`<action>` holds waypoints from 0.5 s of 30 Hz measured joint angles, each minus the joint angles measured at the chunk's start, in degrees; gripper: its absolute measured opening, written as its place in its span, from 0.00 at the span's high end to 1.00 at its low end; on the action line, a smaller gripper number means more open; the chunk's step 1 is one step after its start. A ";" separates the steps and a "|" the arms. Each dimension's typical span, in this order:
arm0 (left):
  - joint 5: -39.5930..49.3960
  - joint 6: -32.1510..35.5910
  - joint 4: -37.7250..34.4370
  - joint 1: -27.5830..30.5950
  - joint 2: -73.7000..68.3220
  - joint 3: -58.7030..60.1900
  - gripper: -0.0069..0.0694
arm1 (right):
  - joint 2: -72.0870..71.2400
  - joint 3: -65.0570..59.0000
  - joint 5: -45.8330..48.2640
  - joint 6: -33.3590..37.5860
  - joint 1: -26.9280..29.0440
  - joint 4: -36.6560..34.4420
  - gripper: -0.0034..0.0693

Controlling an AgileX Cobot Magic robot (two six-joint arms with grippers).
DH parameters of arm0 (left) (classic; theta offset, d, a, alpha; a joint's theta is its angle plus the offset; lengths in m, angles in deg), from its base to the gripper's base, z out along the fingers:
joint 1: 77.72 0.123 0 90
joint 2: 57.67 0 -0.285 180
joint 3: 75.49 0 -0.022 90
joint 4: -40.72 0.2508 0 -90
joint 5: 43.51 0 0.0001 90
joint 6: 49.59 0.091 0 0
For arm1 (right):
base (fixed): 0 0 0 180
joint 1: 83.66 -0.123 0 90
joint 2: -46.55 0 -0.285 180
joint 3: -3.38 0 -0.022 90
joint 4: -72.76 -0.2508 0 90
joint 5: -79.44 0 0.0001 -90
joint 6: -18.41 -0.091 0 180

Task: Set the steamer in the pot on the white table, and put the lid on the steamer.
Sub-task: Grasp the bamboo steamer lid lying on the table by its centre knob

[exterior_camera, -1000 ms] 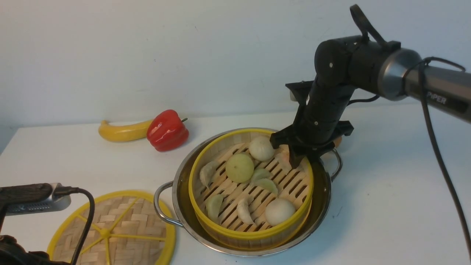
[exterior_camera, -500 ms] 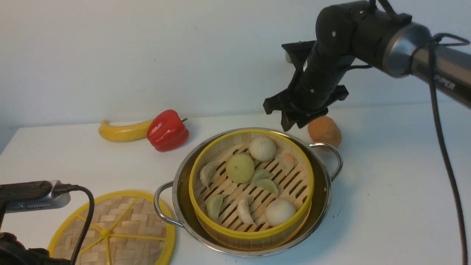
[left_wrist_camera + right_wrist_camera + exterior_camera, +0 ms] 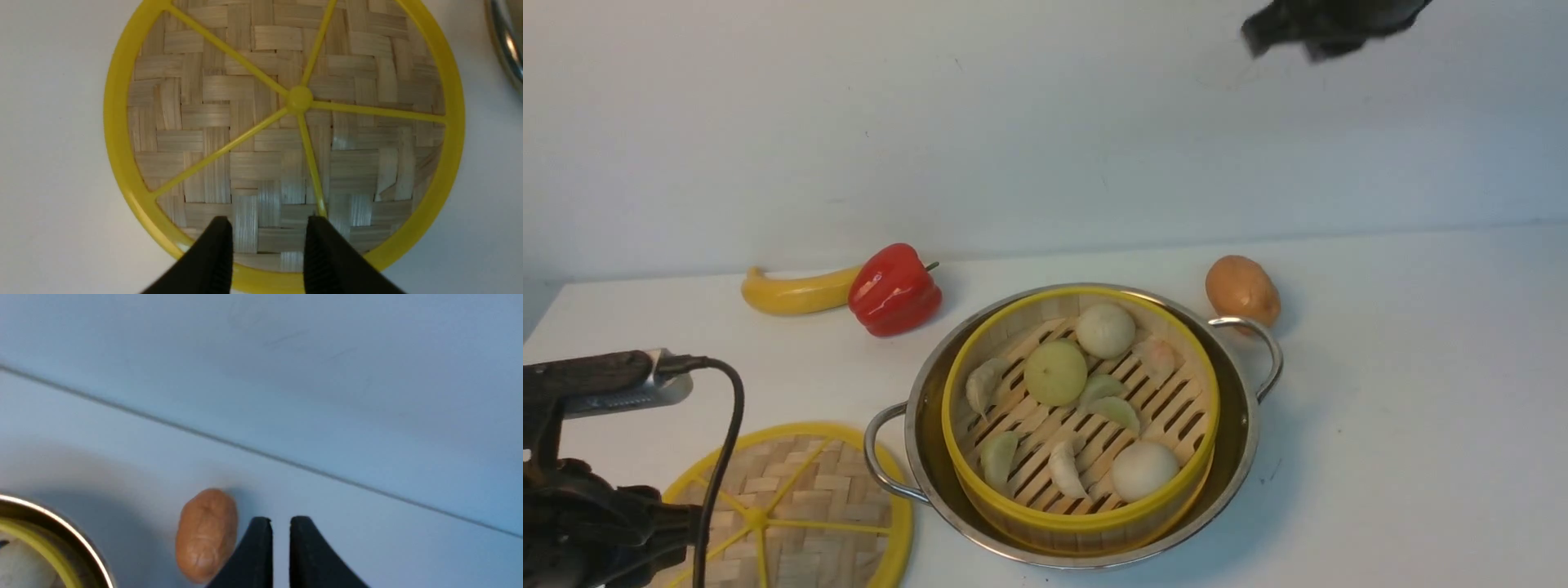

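A pale wall backs the white counter [image 3: 1405,425], where the steamer [image 3: 1081,523] sits inside the pot [image 3: 1245,457] at the centre of the frame, with the lid [image 3: 809,490] lying flat at lower left. Over that lid the left gripper [image 3: 269,232] has its jaws apart, holding nothing, while the right gripper [image 3: 281,522], jaws parted and empty, is raised at upper right. The lid's rim is best pinched squarely, then carried level and centred over the basket before release.
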 joint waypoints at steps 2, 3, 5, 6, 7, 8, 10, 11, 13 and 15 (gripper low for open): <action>-0.84 0.23 -0.15 0.00 -3.23 -0.85 0.59 | -4.33 0.00 -0.07 0.00 1.19 0.07 0.95; -1.04 0.35 -0.43 0.00 -4.82 -1.49 0.59 | -6.68 0.00 -0.07 0.24 1.70 -0.21 0.96; -1.49 1.15 -1.09 0.00 -7.74 -3.69 0.59 | -11.34 0.00 -0.07 1.42 2.87 -2.09 0.96; -1.55 1.46 -1.37 0.00 -9.09 -4.97 0.59 | -13.19 -0.06 -0.07 2.01 3.24 -3.14 0.96; -1.55 1.69 -1.59 0.00 -9.86 -6.04 0.59 | -15.05 -0.26 -0.07 2.64 3.47 -4.29 0.96; -1.55 2.11 -2.15 0.00 -11.13 -7.45 0.59 | -17.97 -0.94 -0.07 3.43 3.61 -5.86 0.96; -1.14 3.59 -3.42 0.00 -13.72 -10.20 0.59 | -22.90 -3.47 -0.32 4.06 3.61 -7.91 0.96; -0.68 4.15 -4.01 0.00 -14.37 -11.24 0.59 | -24.89 -5.05 -0.30 4.32 3.61 -8.67 0.96; 0.86 5.99 -5.34 0.00 -16.46 -13.52 0.59 | -29.91 -10.49 -0.45 4.67 3.61 -8.98 0.96; 2.58 7.81 -6.39 0.00 -18.58 -15.13 0.59 | -34.98 -17.77 -0.45 4.74 3.61 -8.59 0.96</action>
